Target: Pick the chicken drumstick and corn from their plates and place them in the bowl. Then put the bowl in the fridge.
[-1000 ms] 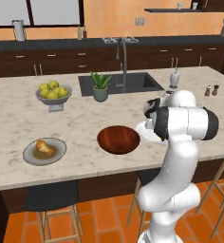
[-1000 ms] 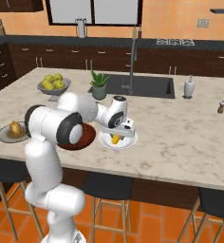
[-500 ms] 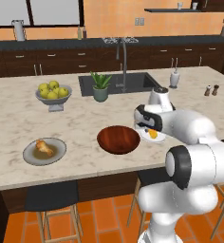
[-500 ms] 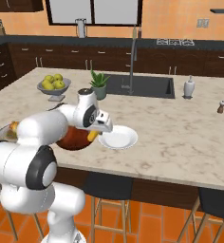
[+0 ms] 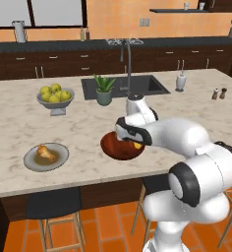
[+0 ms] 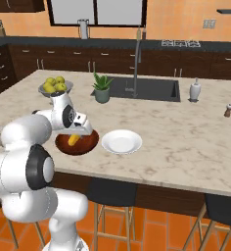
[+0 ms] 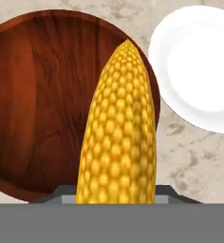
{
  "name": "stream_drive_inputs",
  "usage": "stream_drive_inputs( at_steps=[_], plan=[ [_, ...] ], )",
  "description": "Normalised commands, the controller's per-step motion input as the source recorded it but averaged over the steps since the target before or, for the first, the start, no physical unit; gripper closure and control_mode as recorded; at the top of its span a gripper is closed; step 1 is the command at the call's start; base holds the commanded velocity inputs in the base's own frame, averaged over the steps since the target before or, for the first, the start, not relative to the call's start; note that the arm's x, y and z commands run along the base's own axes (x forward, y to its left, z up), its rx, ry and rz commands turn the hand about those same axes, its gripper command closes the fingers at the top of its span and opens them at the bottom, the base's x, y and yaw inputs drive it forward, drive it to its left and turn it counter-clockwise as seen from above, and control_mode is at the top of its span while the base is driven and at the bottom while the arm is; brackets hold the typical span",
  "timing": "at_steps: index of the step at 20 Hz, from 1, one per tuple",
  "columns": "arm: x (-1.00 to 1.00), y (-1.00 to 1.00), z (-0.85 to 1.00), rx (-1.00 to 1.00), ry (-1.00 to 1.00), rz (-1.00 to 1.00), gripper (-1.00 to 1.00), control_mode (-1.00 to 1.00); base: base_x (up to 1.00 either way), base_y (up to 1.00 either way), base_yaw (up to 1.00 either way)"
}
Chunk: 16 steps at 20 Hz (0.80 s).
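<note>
Corn held lengthwise, tip over bowl

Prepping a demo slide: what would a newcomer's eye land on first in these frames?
The big white arm, bent low over the island counter, with the corn shut in its gripper over the dark wooden bowl. Next, the white plate to the bowl's right, now bare, and the chicken drumstick on the grey plate to its left. Behind sit a bowl of yellow-green fruit and a potted plant.
</note>
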Motion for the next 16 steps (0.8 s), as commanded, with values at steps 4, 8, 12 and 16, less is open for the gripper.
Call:
stream_drive_inputs(
  at_steps=[4, 8, 12, 16],
  plan=[
    [0.42, 0.23, -0.18, 0.10, 0.14, 0.02, 1.00, -1.00, 0.00, 0.00, 0.00],
    [0.17, 0.10, -0.33, 0.08, 0.07, 0.02, 1.00, -1.00, 0.00, 0.00, 0.00],
    [0.32, 0.20, -0.58, 0.03, 0.03, 0.00, 1.00, -1.00, 0.00, 0.00, 0.00],
    [0.15, 0.22, -0.48, -0.02, 0.02, 0.00, 1.00, -1.00, 0.00, 0.00, 0.00]
  ],
)
